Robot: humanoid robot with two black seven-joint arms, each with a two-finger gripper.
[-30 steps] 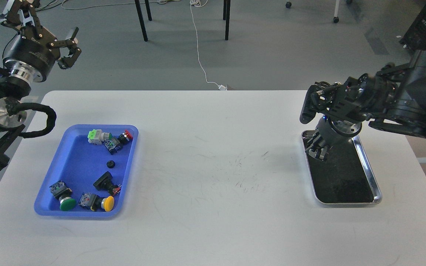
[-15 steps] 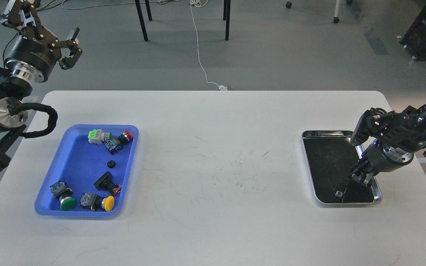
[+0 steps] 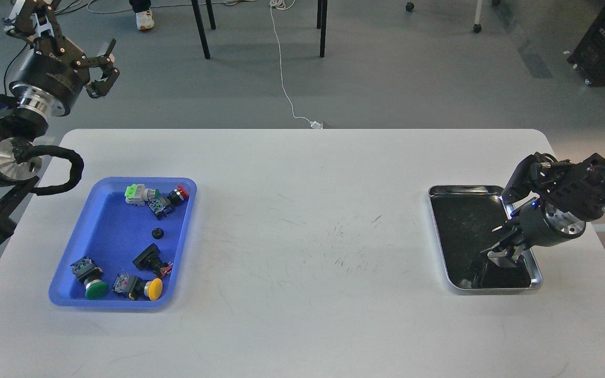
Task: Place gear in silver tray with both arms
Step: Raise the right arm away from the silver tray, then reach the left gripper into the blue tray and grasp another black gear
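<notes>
The gear (image 3: pixel 157 232) is small and black and lies in the middle of the blue tray (image 3: pixel 79 239) at the left. The silver tray (image 3: pixel 465 189) lies at the right of the table; its dark bottom shows only reflections. My left gripper (image 3: pixel 66 42) is open and empty, raised beyond the table's far left corner, well away from the gear. My right gripper (image 3: pixel 504 253) points down over the near right part of the silver tray, close to its bottom. It is dark, and I cannot tell its fingers apart.
The blue tray also holds several push-button switches: a green one (image 3: pixel 95 289), a yellow one (image 3: pixel 153 289), a red one (image 3: pixel 180 192) and a black part (image 3: pixel 147 258). Chair legs (image 3: pixel 201 29) and a white cable (image 3: pixel 281 68) are on the floor beyond the table.
My right arm swept from the silver tray's far left corner to its near right part, then shifted slightly left and turned. My left gripper barely moved.
</notes>
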